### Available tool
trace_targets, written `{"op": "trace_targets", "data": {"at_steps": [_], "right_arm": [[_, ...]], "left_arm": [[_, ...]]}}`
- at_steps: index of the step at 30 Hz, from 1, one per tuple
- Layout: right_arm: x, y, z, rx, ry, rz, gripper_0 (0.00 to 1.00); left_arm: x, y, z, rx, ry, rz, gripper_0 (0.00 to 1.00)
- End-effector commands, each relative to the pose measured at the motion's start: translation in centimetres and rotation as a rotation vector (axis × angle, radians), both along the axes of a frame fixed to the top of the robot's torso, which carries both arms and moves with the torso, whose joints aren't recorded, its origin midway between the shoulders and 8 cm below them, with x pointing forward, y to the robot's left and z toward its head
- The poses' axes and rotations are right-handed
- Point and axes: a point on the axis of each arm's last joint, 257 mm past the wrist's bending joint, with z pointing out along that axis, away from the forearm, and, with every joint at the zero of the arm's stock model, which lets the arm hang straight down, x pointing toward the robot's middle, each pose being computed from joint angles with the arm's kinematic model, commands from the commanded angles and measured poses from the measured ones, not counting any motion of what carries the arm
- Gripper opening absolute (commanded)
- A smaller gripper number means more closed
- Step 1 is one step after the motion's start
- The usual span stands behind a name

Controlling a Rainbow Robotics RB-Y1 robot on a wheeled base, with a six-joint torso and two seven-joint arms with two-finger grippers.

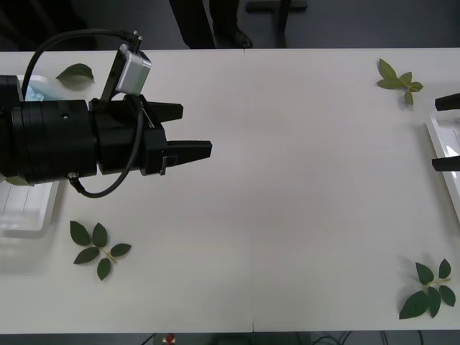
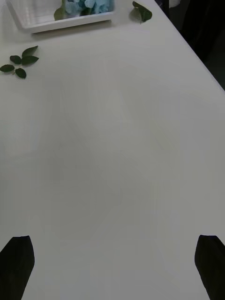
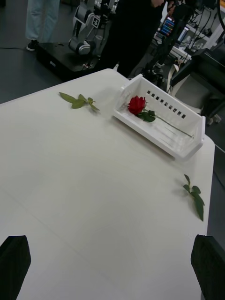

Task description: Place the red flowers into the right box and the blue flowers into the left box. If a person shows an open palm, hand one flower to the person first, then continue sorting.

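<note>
Flowers are what you need to locate first, and none lies loose on the open desk (image 1: 287, 180): one red rose (image 3: 137, 104) already rests inside the right box (image 3: 161, 117), bloom toward one end and its thin stem running along the tray's length, while a cluster of blue flowers (image 2: 89, 6) sits in the left box (image 2: 61, 21) at the far left. Around them you have only loose leaf sprigs, one near each box at the far edge (image 1: 399, 80) and others at the near left (image 1: 97, 248) and near right (image 1: 430, 287). Your left end effector (image 1: 188, 133) hangs over the left part of the desk with its two black fingers spread and nothing between them, pointing right, so the left box lies behind it and the right box is well apart across the desk. Your right end effector (image 1: 445, 133) sits at the right edge beside the right box, fingers likewise spread and empty, facing left toward the blue cluster. Judging from this, each arm is nearer its own box, and no stem is within reach of either.
</note>
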Motion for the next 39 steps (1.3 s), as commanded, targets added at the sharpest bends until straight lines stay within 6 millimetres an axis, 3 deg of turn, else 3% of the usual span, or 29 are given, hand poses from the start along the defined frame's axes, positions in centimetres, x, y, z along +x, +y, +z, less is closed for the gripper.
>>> {"op": "trace_targets", "data": {"at_steps": [1, 15, 23, 39], "right_arm": [[0.1, -1.5, 0.1, -0.044, 0.014, -0.004, 1.00], [0.2, -1.8, -0.2, -0.039, 0.033, -0.009, 1.00], [0.2, -1.8, -0.2, -0.039, 0.033, -0.009, 1.00], [0.2, -1.8, -0.2, -0.039, 0.033, -0.009, 1.00]], "left_arm": [[-1.1, 0.0, 0.7, 0.083, -0.012, -0.054, 1.00], [0.1, 2.5, 1.5, 0.268, -0.030, -0.088, 1.00], [-0.2, 2.9, 0.4, 0.286, -0.011, -0.100, 1.00], [-0.3, 2.9, 0.2, 0.283, -0.001, -0.105, 1.00]]}}
